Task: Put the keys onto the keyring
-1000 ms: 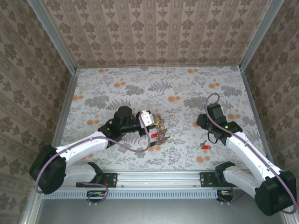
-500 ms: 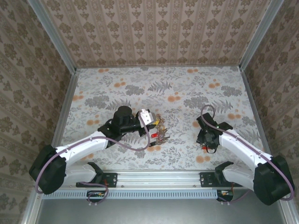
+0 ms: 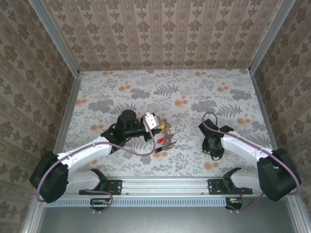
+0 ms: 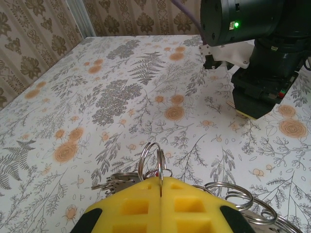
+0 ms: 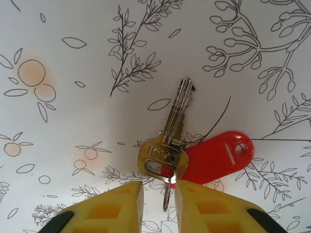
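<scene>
Reaching in from the near left, the left arm is stretched across the floral table (image 3: pixel 146 87), and the left gripper (image 3: pixel 157 132) is set at a heap of keys (image 3: pixel 167 139) and rings just left of the table's middle. One red head (image 3: pixel 159 141) can be made out at the heap's near edge. In the left wrist view the yellow fingers (image 4: pixel 136 205) are pressed together with no gap, and the keyring (image 4: pixel 159 162) is pinched upright in the seam between them, its loop standing above the fingertips. More keys (image 4: pixel 114 183) are spread flat on the table to the left of the pads, and loose rings (image 4: pixel 233 192) are lain to their right.

Farther right, well apart from the heap, the right gripper (image 3: pixel 212 148) is pointed down at the table. In the right wrist view its yellow fingers (image 5: pixel 109 208) are held a little apart, nothing being clasped. A lone brass key (image 5: pixel 171 133) is laid flat just beyond the fingertips, blade pointing away, its head resting on a red tag (image 5: pixel 216 156). A thin small ring (image 5: pixel 166 196) joined to that key is seen in the gap between the fingers.
</scene>
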